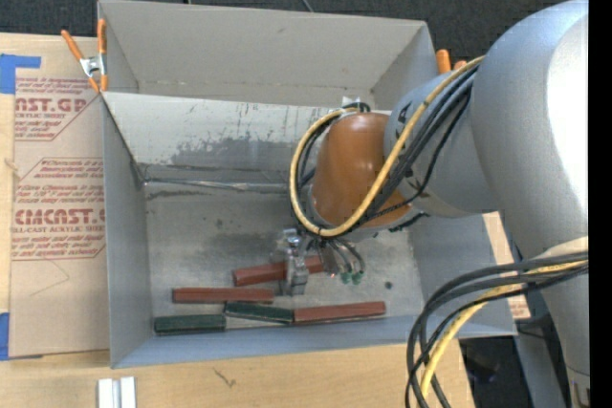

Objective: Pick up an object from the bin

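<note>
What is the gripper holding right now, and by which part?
Cannot be told: the gripper sits at the right end of the short red-brown stick on the bin floor.

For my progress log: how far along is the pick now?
Done: the gripper is low in the bin, at the right end of a red-brown stick. In hand: whether it grips that stick is unclear. Left: lifting it; the stick lies flat on the floor, like the other sticks nearby.
</note>
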Action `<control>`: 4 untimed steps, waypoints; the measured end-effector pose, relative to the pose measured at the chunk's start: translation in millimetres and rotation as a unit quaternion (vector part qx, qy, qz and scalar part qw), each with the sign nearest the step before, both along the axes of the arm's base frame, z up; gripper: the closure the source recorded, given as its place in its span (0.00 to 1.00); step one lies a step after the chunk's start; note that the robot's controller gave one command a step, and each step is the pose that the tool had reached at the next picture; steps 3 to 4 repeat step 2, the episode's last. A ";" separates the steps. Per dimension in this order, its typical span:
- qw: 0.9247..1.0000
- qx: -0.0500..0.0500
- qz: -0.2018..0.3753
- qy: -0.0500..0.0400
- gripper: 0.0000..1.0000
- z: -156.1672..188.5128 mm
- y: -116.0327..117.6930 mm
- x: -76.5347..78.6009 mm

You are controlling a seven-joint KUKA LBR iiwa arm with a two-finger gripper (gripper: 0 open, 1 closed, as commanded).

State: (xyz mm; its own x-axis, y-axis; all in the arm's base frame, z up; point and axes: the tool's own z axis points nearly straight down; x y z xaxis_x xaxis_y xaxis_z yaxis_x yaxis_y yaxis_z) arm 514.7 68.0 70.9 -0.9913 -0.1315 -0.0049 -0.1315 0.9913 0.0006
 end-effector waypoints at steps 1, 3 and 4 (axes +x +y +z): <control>1.000 0.000 0.000 0.000 1.00 0.0 0.0 0.0; 1.000 0.000 0.029 -0.002 1.00 196.4 -2.9 -5.0; 1.000 0.000 0.029 -0.002 1.00 196.4 -2.9 -5.0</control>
